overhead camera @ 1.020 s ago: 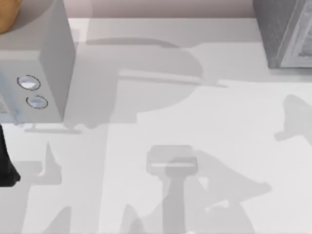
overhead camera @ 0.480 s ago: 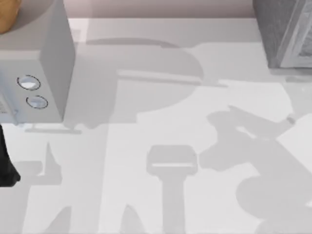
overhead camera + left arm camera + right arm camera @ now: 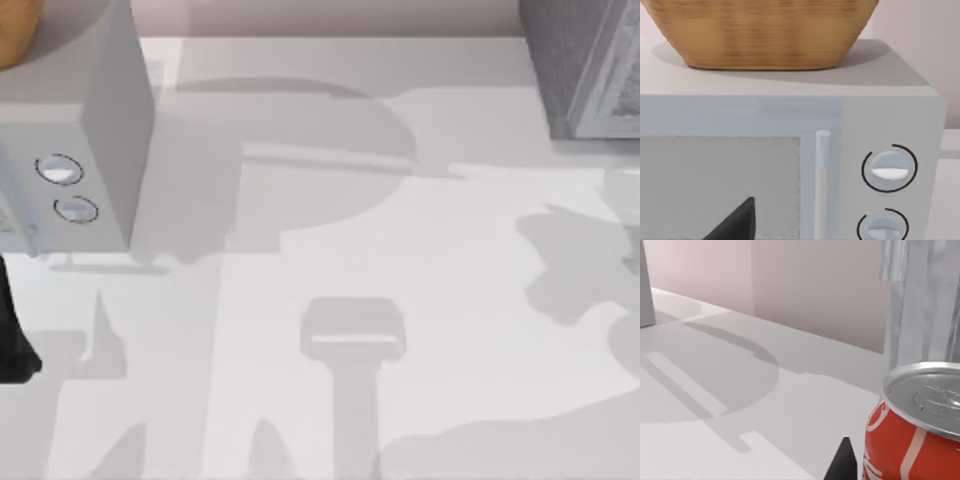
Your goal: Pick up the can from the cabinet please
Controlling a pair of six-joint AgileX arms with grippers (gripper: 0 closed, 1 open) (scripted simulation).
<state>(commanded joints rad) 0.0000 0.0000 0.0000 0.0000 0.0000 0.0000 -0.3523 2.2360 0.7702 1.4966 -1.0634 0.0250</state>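
Red and silver up close: the can [image 3: 912, 440] stands upright right in front of the right wrist camera, lid level, with the grey cabinet [image 3: 920, 300] rising just behind it. What the can stands on is out of sight, so I cannot say whether it is on a shelf or on the table [image 3: 350, 250].

One dark tip of the right gripper [image 3: 842, 464] shows just beside the can's side. Whether that gripper is released, clenched, or already around the can, I cannot tell.

Over on the table's left the left gripper [image 3: 735, 222] sits parked, facing the microwave [image 3: 790, 115] with the basket [image 3: 765, 30] on top. Released or clenched, again I cannot tell.

So the step in hand looks like the grasp itself, or the last closing-in before it. To do it well, I'd want the can centred in the grip, taken around the middle of its wall rather than up near the rim, and squeezed evenly so the round, slick metal doesn't twist out. Then a straight, level pull away from the cabinet, keeping the can upright. The main risk, to my eye, is an off-centre pinch nudging it back against that grey wall or tipping it over.
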